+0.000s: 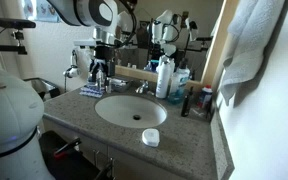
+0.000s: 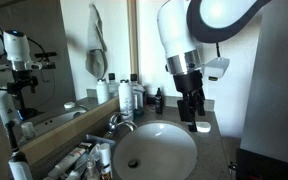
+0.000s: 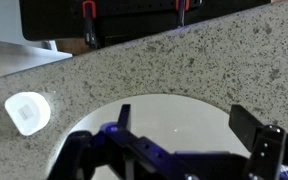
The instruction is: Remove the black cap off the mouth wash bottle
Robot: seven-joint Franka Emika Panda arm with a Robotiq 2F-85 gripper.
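Note:
The mouth wash bottle [image 1: 187, 103] is small, slim and dark. It stands at the back of the counter beside taller bottles and also shows in an exterior view [image 2: 158, 101]. Its black cap [image 2: 158, 91] sits on top of it. My gripper [image 2: 195, 114] hangs open and empty above the sink, well away from the bottle. It also shows in an exterior view [image 1: 100, 78]. In the wrist view the two fingers [image 3: 184, 125] are spread over the white basin. The bottle is out of the wrist view.
A round white sink [image 1: 131, 110] is set in the speckled counter [image 3: 184, 60]. A white round dish [image 1: 150, 137] lies near the front edge, also in the wrist view [image 3: 27, 112]. A tall white bottle [image 1: 164, 78], a blue bottle [image 1: 180, 80], the faucet [image 2: 117, 122] and a mirror are behind.

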